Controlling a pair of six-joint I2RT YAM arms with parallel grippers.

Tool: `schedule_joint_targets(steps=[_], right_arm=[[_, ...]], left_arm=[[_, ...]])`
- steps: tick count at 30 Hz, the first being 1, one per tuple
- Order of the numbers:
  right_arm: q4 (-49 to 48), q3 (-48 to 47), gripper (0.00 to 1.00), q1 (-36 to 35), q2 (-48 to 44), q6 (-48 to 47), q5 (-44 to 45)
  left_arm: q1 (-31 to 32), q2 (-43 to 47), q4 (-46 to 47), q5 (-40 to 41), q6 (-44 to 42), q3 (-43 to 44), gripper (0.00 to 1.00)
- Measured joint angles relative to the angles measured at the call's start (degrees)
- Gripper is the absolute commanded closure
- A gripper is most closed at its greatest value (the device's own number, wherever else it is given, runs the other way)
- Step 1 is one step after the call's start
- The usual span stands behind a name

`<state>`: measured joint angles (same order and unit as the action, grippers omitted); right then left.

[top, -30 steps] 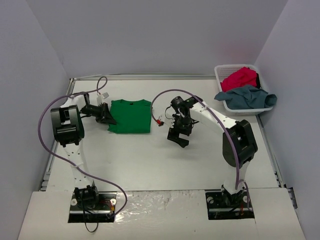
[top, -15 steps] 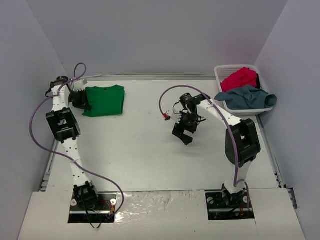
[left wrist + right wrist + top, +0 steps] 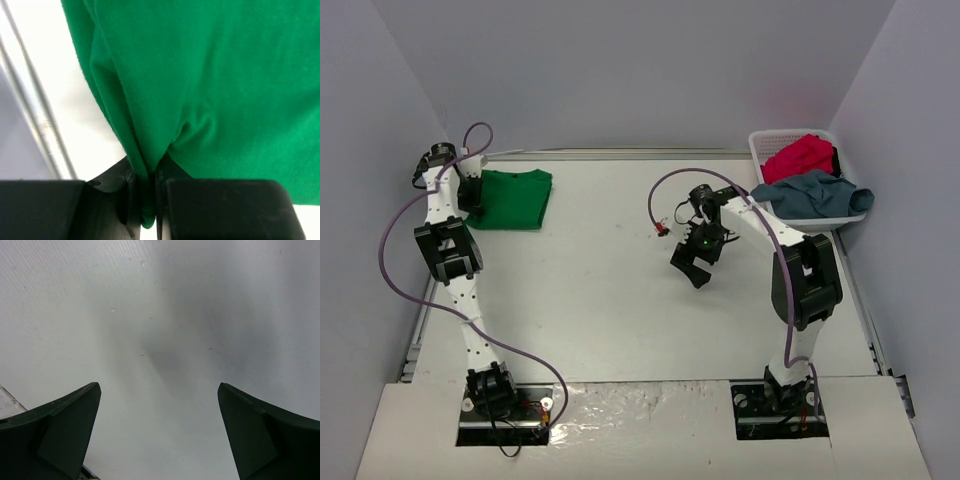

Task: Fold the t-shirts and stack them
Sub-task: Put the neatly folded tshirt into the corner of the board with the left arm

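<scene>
The folded green t-shirt (image 3: 512, 198) lies flat at the table's far left. My left gripper (image 3: 468, 196) is shut on its left edge; the left wrist view shows a fold of the green t-shirt (image 3: 200, 85) pinched between the jaws of my left gripper (image 3: 146, 200). The red t-shirt (image 3: 800, 157) and the grey-blue t-shirt (image 3: 810, 193) are heaped in the white basket (image 3: 765, 143) at the far right, the grey-blue one hanging over its rim. My right gripper (image 3: 691, 268) is open and empty above bare table; in its wrist view (image 3: 159, 405) only the table surface shows between the fingers.
A raised metal rail (image 3: 600, 153) runs along the table's far edge and along the left side (image 3: 35, 115), close to the green shirt. The purple cable (image 3: 672, 183) loops over my right arm. Grey walls close in on three sides.
My left gripper has dragged the green shirt from the table's middle left to the far left corner. My right gripper has drifted slightly right, still open.
</scene>
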<state>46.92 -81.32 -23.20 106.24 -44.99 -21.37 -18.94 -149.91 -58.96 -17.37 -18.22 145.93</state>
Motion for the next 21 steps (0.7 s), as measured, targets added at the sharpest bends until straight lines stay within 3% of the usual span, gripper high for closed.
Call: schedule_joint_targets(steps=[21], right_arm=[[0.0,-0.7,0.00,0.5,5.0,0.2,-0.1]], left_arm=[[-2.6,0.0,9.0,9.9,4.2,0.0,0.98]])
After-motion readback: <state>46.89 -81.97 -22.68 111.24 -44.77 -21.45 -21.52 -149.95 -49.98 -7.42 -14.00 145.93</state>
